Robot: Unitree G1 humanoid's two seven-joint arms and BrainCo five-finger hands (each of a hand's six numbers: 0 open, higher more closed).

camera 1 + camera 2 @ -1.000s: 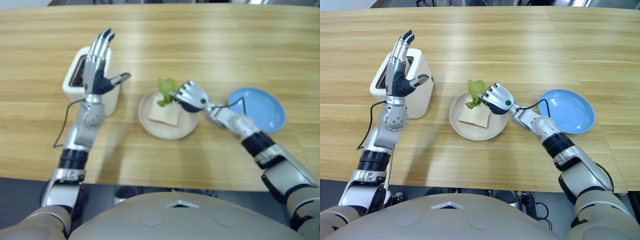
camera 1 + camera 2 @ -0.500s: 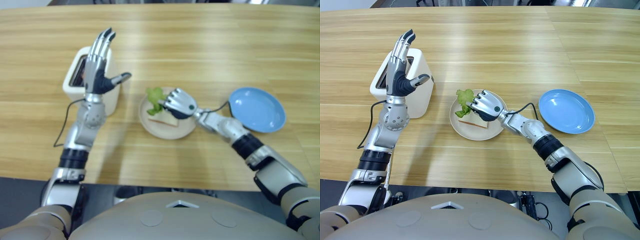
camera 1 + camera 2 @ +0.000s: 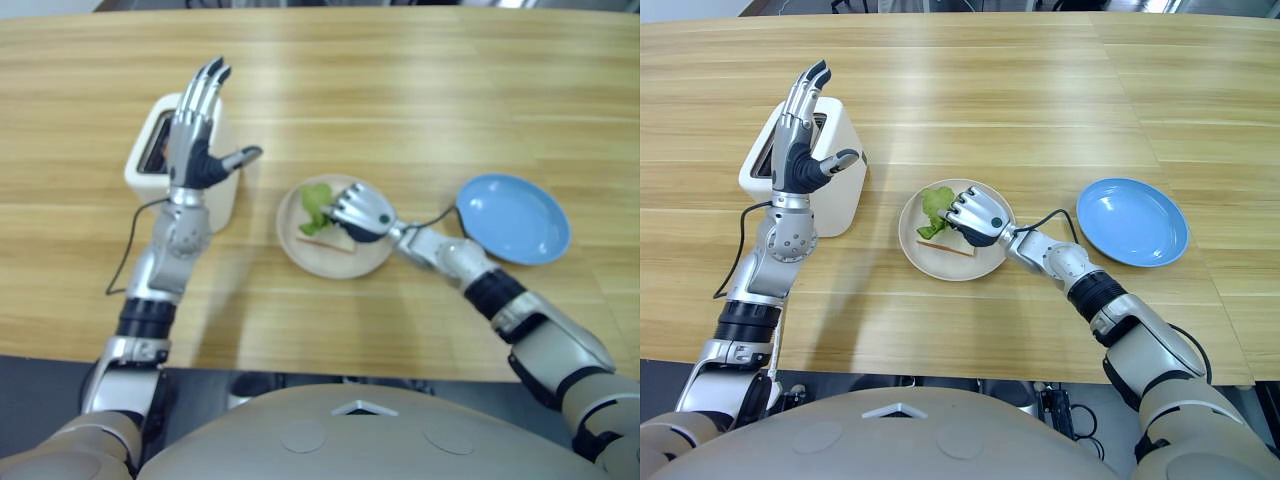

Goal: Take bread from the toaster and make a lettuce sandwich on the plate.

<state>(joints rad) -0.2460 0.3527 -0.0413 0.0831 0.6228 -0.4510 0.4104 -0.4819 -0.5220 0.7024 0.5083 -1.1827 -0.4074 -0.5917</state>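
Now my right hand (image 3: 975, 215) is low over the beige plate (image 3: 930, 265), near the middle of the table (image 3: 990, 80), w/ its fingers curled down and pinching the lettuce (image 3: 935, 205) by its right edge. The leaf lies on the left, far part of the bread slice (image 3: 943, 244), which is flat on that plate; I judge leaf & bread are touching, but my hand covers the contact, so I cannot be sure. The step in hand is thus to put the lettuce on the first slice, i.e. approx. the middle of the task: one bread is out and laid down, the green is almost placed, no top slice yet. My left hand (image 3: 800, 150) is raised at the toaster (image 3: 840, 205) on the left side, fingers straight and pressed together pointing far, thumb spread to the right, holding nothing. If another slice waits in the slot I cannot tell, the hand hides most of it. The blue plate (image 3: 1135, 220) is on the right, well apart from the sandwich. The next move, I think, calls for opening the right fingers slowly so the leaf does not stick & lift off w/ them, then going up and away to the right without pushing the bread off centre. After that the left hand must go into the slot for the 2nd slice.
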